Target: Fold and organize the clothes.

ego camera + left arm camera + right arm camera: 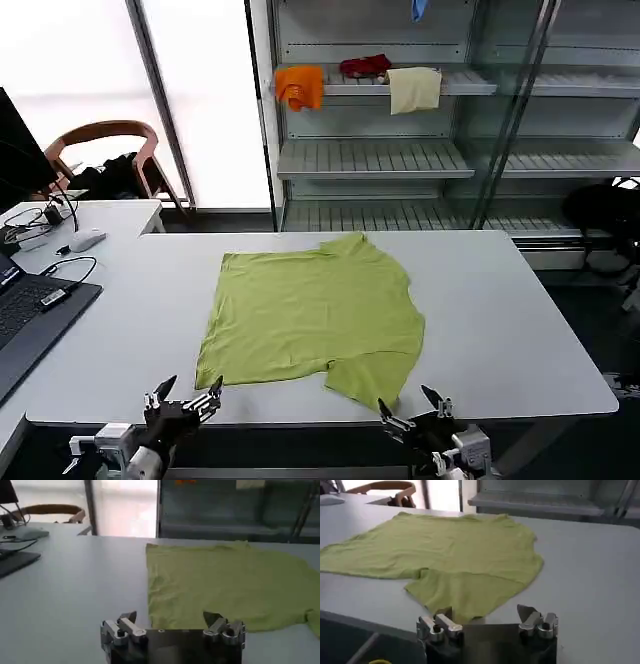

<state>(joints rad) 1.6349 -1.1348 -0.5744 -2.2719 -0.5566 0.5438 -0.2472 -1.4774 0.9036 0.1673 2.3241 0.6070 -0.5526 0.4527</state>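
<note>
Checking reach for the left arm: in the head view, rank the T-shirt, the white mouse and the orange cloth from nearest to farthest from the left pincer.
From the left pincer, at the table's near edge:
1. T-shirt, flat on the table just beyond it.
2. White mouse, far-left on the side desk.
3. Orange cloth, on the back shelf.

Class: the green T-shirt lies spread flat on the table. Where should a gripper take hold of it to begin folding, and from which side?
Probably the T-shirt's near sleeve, coming from the table's front edge. It sticks out closest to the open right gripper, so fingers can pinch it there.

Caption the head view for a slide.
Lime T-shirt spread flat on the white table, open left gripper and right gripper at its near edge.
</note>
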